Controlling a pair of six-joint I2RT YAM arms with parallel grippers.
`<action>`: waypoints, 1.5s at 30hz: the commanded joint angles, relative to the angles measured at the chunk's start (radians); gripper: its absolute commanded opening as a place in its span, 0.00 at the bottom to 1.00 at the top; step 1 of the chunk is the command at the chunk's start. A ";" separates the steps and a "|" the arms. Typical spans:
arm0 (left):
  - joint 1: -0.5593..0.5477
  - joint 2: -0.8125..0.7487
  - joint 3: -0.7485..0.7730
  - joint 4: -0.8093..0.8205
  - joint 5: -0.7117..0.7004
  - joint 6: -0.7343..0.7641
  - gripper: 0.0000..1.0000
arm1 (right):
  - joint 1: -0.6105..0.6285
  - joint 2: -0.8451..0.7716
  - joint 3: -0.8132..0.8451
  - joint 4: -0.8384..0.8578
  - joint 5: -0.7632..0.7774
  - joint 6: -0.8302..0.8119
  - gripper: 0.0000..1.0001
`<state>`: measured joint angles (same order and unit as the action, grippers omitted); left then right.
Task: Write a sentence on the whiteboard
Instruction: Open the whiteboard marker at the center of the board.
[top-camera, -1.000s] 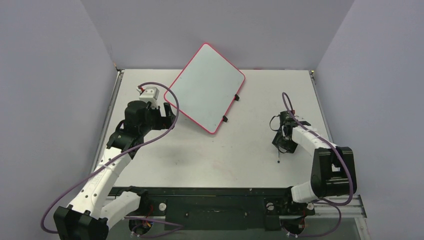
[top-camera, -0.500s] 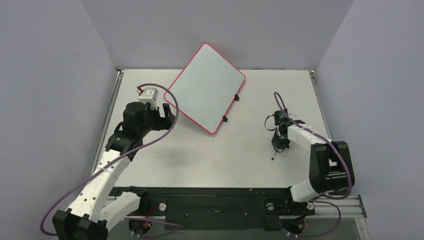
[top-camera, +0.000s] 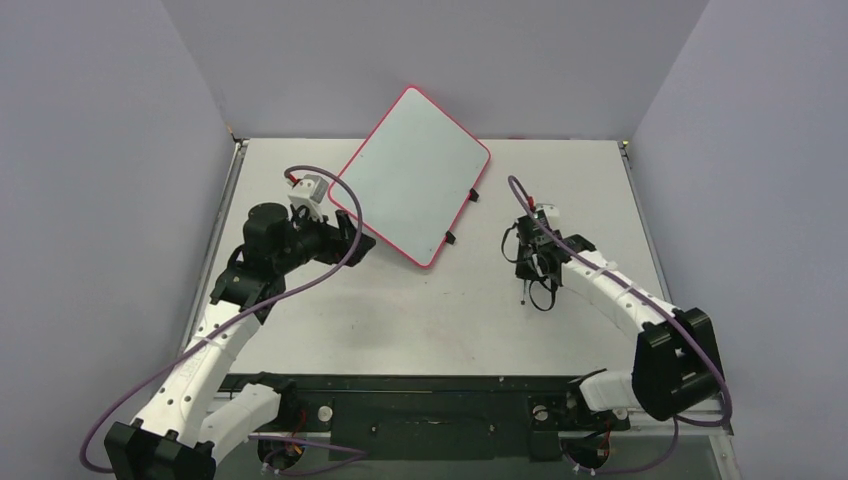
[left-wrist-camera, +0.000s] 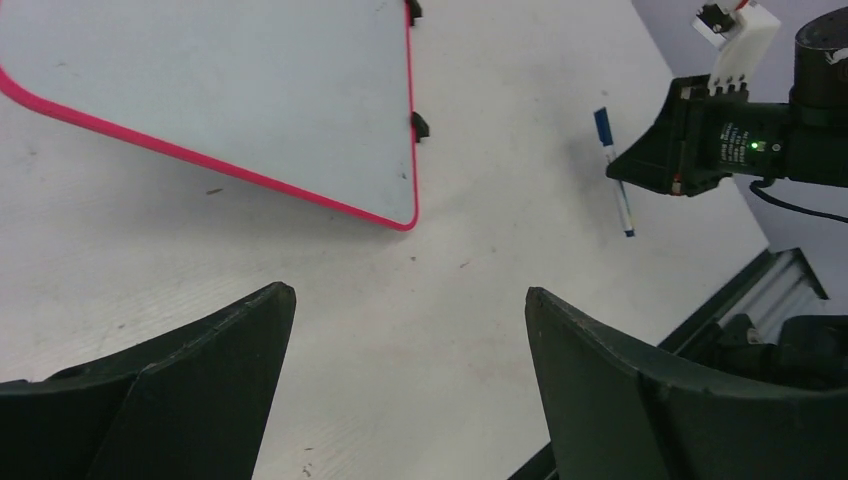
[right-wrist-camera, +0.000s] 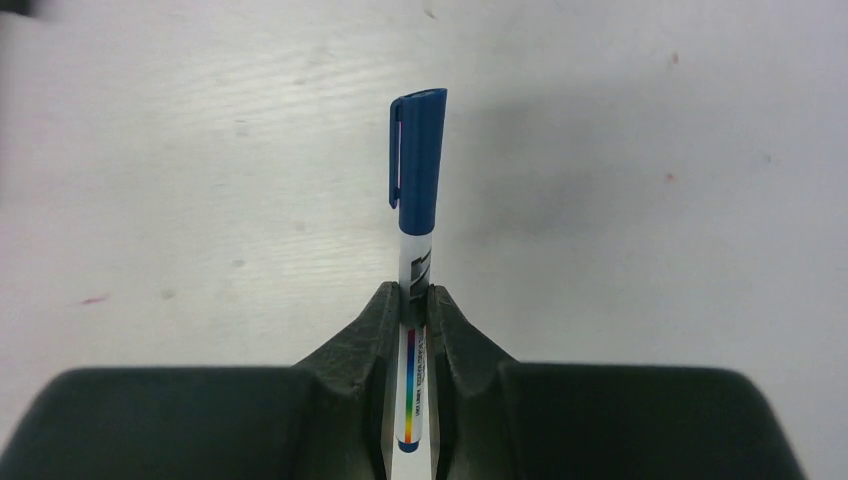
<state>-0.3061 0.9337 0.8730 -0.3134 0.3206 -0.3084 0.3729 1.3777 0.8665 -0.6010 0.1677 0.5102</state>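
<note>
Finds right gripper (right-wrist-camera: 417, 290) clamped tight on capped blue marker (right-wrist-camera: 417, 160), cap outward; records left gripper (left-wrist-camera: 410, 292) spread wide, holding nothing, near a corner of the red-rimmed whiteboard (left-wrist-camera: 200, 80).

Red-rimmed whiteboard (top-camera: 412, 178), plain white face, set diagonally, far-centre of table (top-camera: 420, 310)

Table (top-camera: 480, 320): pale grey-white top, rectangular, fills middle of top view, grey walls on three sides. Faint reddish smudges, few small dark specks near centre. Black rail (top-camera: 430, 398) runs along bottom edge. Whiteboard (top-camera: 410, 170) on table at upper centre, turned diagonally, thin red rim, plain white face; uppermost corner overlaps back wall line. Two black clips (top-camera: 451, 238) on its lower-right edge.
</note>
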 joint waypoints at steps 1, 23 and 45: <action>-0.002 0.010 0.062 0.113 0.209 -0.141 0.83 | 0.086 -0.103 0.088 0.015 -0.036 -0.072 0.00; -0.215 0.330 0.228 0.240 0.350 -0.352 0.61 | 0.432 -0.348 0.157 0.169 -0.327 -0.248 0.00; -0.347 0.463 0.305 0.318 0.280 -0.437 0.28 | 0.481 -0.379 0.152 0.152 -0.315 -0.306 0.00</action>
<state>-0.6487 1.4075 1.1175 0.0010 0.6163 -0.7643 0.8459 1.0206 1.0100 -0.4728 -0.1707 0.2218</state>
